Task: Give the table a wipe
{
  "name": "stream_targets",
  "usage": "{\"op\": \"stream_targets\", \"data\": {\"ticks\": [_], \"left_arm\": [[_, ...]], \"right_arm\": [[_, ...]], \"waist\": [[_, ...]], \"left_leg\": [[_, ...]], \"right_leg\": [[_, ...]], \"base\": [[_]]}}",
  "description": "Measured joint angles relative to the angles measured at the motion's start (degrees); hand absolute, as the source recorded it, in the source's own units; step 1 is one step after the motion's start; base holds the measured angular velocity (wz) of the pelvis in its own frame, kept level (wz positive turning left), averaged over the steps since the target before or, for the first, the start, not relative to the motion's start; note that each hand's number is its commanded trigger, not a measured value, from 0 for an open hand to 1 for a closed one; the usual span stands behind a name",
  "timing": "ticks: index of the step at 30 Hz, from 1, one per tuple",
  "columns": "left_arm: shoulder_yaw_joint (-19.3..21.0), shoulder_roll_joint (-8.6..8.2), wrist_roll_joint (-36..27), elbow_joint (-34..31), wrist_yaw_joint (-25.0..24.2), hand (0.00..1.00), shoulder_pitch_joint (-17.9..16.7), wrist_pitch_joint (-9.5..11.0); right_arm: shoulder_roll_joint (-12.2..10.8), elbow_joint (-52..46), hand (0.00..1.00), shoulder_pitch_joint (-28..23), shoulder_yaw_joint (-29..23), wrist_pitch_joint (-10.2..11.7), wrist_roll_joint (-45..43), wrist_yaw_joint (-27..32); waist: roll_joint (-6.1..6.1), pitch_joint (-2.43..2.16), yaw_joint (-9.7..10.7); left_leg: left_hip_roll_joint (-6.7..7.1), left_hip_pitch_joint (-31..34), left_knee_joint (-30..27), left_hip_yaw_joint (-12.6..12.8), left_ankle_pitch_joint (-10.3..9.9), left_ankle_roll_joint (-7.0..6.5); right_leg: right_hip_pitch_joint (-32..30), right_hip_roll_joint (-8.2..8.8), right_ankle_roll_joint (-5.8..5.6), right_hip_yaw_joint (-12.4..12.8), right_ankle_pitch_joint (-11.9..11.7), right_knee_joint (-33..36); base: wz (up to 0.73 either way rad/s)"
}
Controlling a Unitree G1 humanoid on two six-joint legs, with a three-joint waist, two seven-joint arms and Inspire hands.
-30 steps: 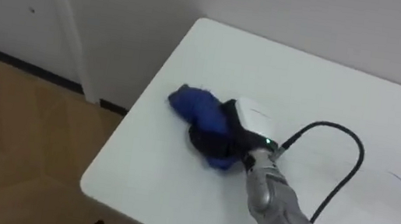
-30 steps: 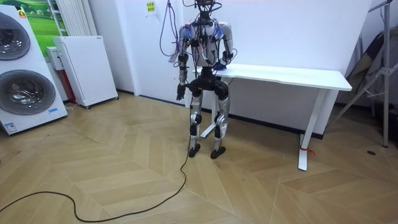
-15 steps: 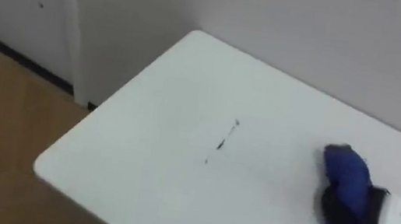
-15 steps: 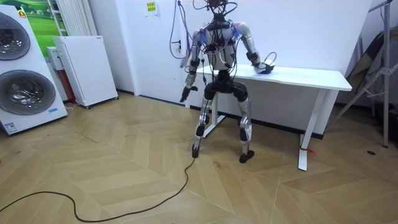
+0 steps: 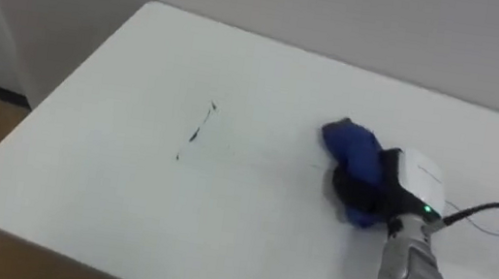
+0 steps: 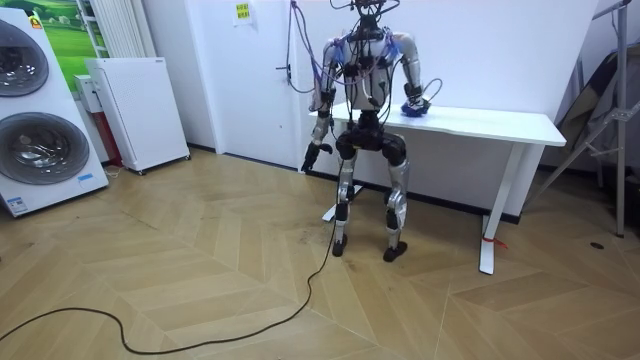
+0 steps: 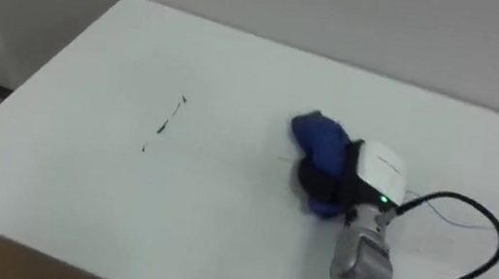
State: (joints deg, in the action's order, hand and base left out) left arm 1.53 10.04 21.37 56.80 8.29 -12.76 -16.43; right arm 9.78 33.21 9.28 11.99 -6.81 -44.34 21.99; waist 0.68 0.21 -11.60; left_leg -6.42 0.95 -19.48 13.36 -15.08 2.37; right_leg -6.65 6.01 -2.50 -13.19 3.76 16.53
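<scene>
while the robot stands at the white table (image 5: 77,184) with its left hand (image 6: 311,157) hanging at its side, its right hand (image 5: 365,187) lies curled over the bunched blue cloth (image 5: 349,144) on the tabletop, right of a thin dark mark (image 5: 196,134).

We see the right robot hand (image 5: 401,185) and the blue cloth (image 5: 351,146) it clutches carried from near the counter's (image 5: 115,194) left corner toward its middle. This bares a dark streak (image 5: 197,132). The robot has stepped toward the room view's right.
</scene>
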Motion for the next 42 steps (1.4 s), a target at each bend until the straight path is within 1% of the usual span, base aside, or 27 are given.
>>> {"op": "stream_targets", "data": {"ticks": [1, 2, 4, 5, 6, 7, 10, 13, 16, 18, 19, 20, 21, 22, 23, 24, 25, 26, 29, 31, 32, 33, 34, 38, 40, 41, 42], "left_arm": [[0.0, 0.02, -0.3, -0.1, 0.1, 0.0, -0.7, 0.1], [0.6, 0.04, -0.6, -0.2, 0.1, 0.0, -2.2, 0.2], [3.0, 0.32, 1.0, -0.7, 0.1, 0.0, -3.6, 0.6], [3.9, 0.44, 1.4, -0.7, 0.1, 0.0, -3.5, 0.8], [6.2, 0.68, 2.0, -2.0, 0.1, 0.0, -3.6, 1.4], [8.1, 1.06, 2.0, -3.8, 0.2, 0.0, -3.7, 2.1], [11.1, 1.4, 2.6, -6.6, 0.3, 0.0, -3.3, 3.0], [9.8, 1.41, 2.5, -8.0, 2.0, 0.0, -2.6, 4.3], [7.4, 1.39, 2.1, -7.5, 3.6, 0.0, -2.0, 5.6], [4.9, 1.45, 2.0, -4.9, 4.7, 0.0, -1.5, 6.9], [4.1, 1.3, 2.4, -3.5, 4.7, 0.0, -1.5, 7.3], [3.7, 1.25, 3.0, -2.9, 4.6, 0.0, -1.5, 7.4], [3.1, 1.07, 3.3, -2.8, 4.6, 0.0, -1.8, 7.5], [2.5, 1.03, 2.9, -3.6, 4.5, 0.0, -2.5, 7.7], [2.2, 1.02, 2.7, -4.2, 4.4, 0.0, -2.8, 7.7], [1.0, 1.08, 1.8, -5.5, 4.0, 0.0, -3.5, 7.7], [0.4, 1.04, 1.9, -6.5, 2.7, 0.0, -4.4, 7.7], [0.4, 1.03, 1.9, -7.0, 2.1, 0.0, -5.0, 7.7], [3.0, 0.94, 3.3, -8.3, 0.3, 0.0, -9.4, 7.3], [4.9, 1.0, 3.4, -8.3, -0.5, 0.0, -12.0, 6.4], [6.1, 1.08, 3.9, -8.3, -0.9, 0.0, -13.0, 6.4], [7.4, 1.18, 5.6, -8.3, -1.3, 0.0, -13.0, 6.4], [8.3, 1.4, 6.5, -8.3, -1.6, 0.0, -12.8, 6.5], [9.1, 2.91, 6.5, -9.0, -2.5, 0.0, -12.3, 7.0], [8.7, 2.69, 6.9, -9.2, -2.4, 0.0, -11.6, 7.7], [8.3, 2.57, 7.0, -9.2, -2.4, 0.0, -11.3, 7.7], [7.5, 2.23, 7.0, -9.4, -2.4, 0.0, -10.7, 7.7]], "right_arm": [[0.1, 0.6, 1.0, -0.7, 0.2, 0.5, 0.2, 0.7], [0.2, 2.1, 1.0, -1.9, 0.1, 2.6, 0.4, 3.1], [1.7, 4.2, 1.0, -6.1, -1.2, 6.7, 2.8, 9.0], [2.4, 4.4, 1.0, -7.7, -2.1, 7.4, 3.9, 10.4], [3.6, 4.6, 1.0, -11.2, -4.6, 8.4, 5.9, 12.8], [4.4, 4.9, 1.0, -15.0, -7.8, 8.6, 7.2, 15.7], [6.7, 8.0, 1.0, -19.2, -13.5, 8.7, 6.9, 19.5], [7.8, 10.3, 1.0, -19.2, -15.0, 8.0, 8.3, 19.8], [6.4, 10.2, 1.0, -16.8, -14.4, 5.2, 8.9, 19.2], [5.2, 8.7, 1.0, -14.2, -12.0, 1.5, 7.7, 16.9], [4.5, 5.5, 1.0, -12.6, -10.3, -0.5, 6.0, 13.3], [4.1, 3.5, 1.0, -11.9, -8.9, -1.1, 5.3, 11.3], [3.3, 0.0, 1.0, -9.9, -5.0, -1.9, 3.5, 7.9], [2.6, -2.6, 1.0, -7.0, -1.2, -1.9, 1.9, 5.0], [1.8, -3.3, 1.0, -5.3, 0.9, -1.6, 1.0, 3.8], [0.7, -4.2, 1.0, -2.7, 3.7, -0.2, 0.0, 1.5], [0.4, -4.8, 1.0, -0.6, 5.4, 1.7, -0.7, -0.7], [0.3, -4.8, 1.0, 0.0, 5.5, 2.6, -1.0, -1.3], [0.4, -3.1, 1.0, -1.5, 4.3, 4.9, -0.6, -0.2], [1.3, -1.4, 1.0, -3.5, 3.2, 7.5, 0.1, 3.1], [1.7, -0.1, 1.0, -5.5, 1.5, 9.0, 0.2, 5.6], [2.0, 1.0, 1.0, -7.8, -0.6, 10.0, 0.5, 8.2], [2.5, 2.9, 1.0, -9.0, -2.4, 11.0, 1.7, 10.1], [4.0, 7.5, 1.0, -11.2, -6.6, 11.3, 4.6, 13.3], [4.2, 9.1, 1.0, -10.8, -7.6, 11.0, 4.3, 13.6], [4.2, 9.2, 1.0, -10.4, -7.3, 10.8, 4.4, 13.6], [4.1, 9.1, 1.0, -9.4, -6.4, 9.7, 4.4, 13.4]], "waist": [[-0.12, 0.0, 0.1], [-0.37, -0.26, 0.9], [0.07, -0.91, 3.8], [0.24, -1.18, 4.3], [0.83, -1.23, 5.4], [1.34, -1.35, 5.5], [1.74, -1.63, 6.3], [1.75, -1.66, 6.7], [1.63, -1.57, 5.9], [1.54, -1.42, 2.6], [1.49, -1.28, 1.2], [1.4, -1.09, 0.6], [1.21, -0.66, -1.5], [1.11, 0.08, -2.9], [1.03, 0.78, -2.9], [1.06, 1.18, -3.0], [0.98, 1.23, -4.1], [0.87, 1.24, -4.6], [0.48, 0.96, -5.2], [-0.02, 1.01, -3.4], [0.03, 0.58, -1.9], [0.32, 0.14, -1.2], [0.44, -0.08, -1.0], [0.57, -0.78, 0.3], [0.1, -1.06, 0.5], [-0.01, -1.11, 0.4], [-0.24, -1.03, 0.0]], "left_leg": [[0.38, -0.6, 0.6, 0.0, 0.2, -0.27], [1.08, -1.6, 1.5, -0.8, 0.2, -0.61], [1.92, -2.8, 2.7, -2.2, 0.4, -1.19], [2.26, -3.1, 3.2, -2.5, 0.6, -1.44], [2.79, -4.2, 4.1, -2.6, 0.8, -1.82], [3.27, -5.3, 4.8, -2.6, 0.7, -2.13], [3.76, -5.8, 5.0, -2.6, 0.2, -3.0], [4.12, -6.6, 5.2, -2.6, -0.3, -3.78], [4.18, -7.9, 6.1, -2.4, -0.4, -4.04], [4.19, -9.4, 7.1, -2.7, -0.5, -4.19], [4.06, -9.4, 7.1, -3.2, -0.6, -4.25], [4.1, -9.4, 7.2, -3.9, -0.6, -4.28], [4.25, -9.1, 7.2, -5.0, -0.8, -4.38], [4.37, -8.3, 6.9, -5.8, -0.8, -4.36], [4.45, -8.0, 6.6, -6.3, -0.8, -4.34], [4.62, -6.6, 6.1, -7.7, -0.7, -4.25], [4.96, -5.2, 5.7, -9.1, -0.5, -4.25], [5.04, -4.8, 5.8, -9.5, -0.3, -4.24], [5.08, -4.7, 6.0, -11.2, 0.1, -4.06], [5.07, -5.4, 5.8, -11.5, 0.2, -4.06], [5.1, -5.8, 5.9, -11.3, 0.2, -4.09], [5.15, -6.5, 6.4, -10.1, 0.2, -4.15], [5.21, -7.3, 7.0, -10.1, 0.3, -4.28], [5.21, -9.0, 7.9, -9.8, 0.2, -4.38], [5.26, -9.8, 7.8, -9.4, 0.1, -4.57], [5.26, -9.9, 7.8, -9.2, 0.1, -4.57], [5.21, -10.1, 7.8, -8.8, 0.1, -4.59]], "right_leg": [[0.2, -0.01, -0.01, 0.6, 0.0, -0.1], [1.1, 0.02, -0.17, 0.9, 0.1, -0.9], [3.5, 0.33, -0.98, 0.9, 0.3, -2.9], [4.2, 0.57, -1.23, 0.6, 0.3, -3.1], [5.6, 1.02, -1.82, 0.3, 0.4, -4.1], [6.8, 1.19, -2.18, 0.2, 0.7, -4.5], [8.1, 0.91, -2.21, -2.2, 0.6, -4.9], [8.8, 0.62, -2.05, -4.3, 0.5, -4.8], [9.2, -0.11, -1.5, -4.2, 0.1, -5.0], [8.5, -1.29, -0.61, -4.1, -0.4, -5.0], [7.9, -1.64, 0.12, -4.2, -0.8, -4.9], [7.5, -1.81, 0.39, -4.4, -1.0, -4.8], [6.5, -2.16, 1.01, -4.6, -1.4, -4.5], [5.5, -2.21, 1.33, -5.0, -1.4, -3.8], [5.5, -2.12, 1.49, -5.3, -1.3, -3.5], [4.7, -1.72, 1.62, -6.0, -0.9, -3.0], [4.1, -1.28, 1.53, -6.0, -0.2, -2.8], [4.1, -1.12, 1.42, -5.9, 0.0, -2.9], [5.2, -0.81, 0.64, -6.3, 0.7, -3.3], [7.3, -0.61, 0.34, -8.0, 0.9, -4.3], [8.3, -0.39, 0.06, -7.8, 1.1, -4.7], [8.9, -0.09, -0.55, -7.0, 1.5, -4.9], [9.9, -0.04, -0.66, -6.9, 1.6, -5.1], [11.9, 0.04, -0.67, -6.6, 1.6, -5.0], [12.8, 0.03, -0.69, -7.8, 1.6, -5.3], [12.8, 0.04, -0.69, -7.9, 1.6, -5.3], [12.5, 0.15, -0.78, -8.4, 1.6, -4.8]], "base": [[-0.14], [0.06], [0.38], [0.57], [0.54], [0.43], [0.09], [-0.04], [-0.32], [-0.92], [-0.87], [-0.76], [-0.52], [-0.29], [0.3], [0.7], [0.73], [0.71], [0.58], [0.54], [0.69], [0.6], [0.3], [0.07], [-0.19], [-0.16], [-0.26]]}}
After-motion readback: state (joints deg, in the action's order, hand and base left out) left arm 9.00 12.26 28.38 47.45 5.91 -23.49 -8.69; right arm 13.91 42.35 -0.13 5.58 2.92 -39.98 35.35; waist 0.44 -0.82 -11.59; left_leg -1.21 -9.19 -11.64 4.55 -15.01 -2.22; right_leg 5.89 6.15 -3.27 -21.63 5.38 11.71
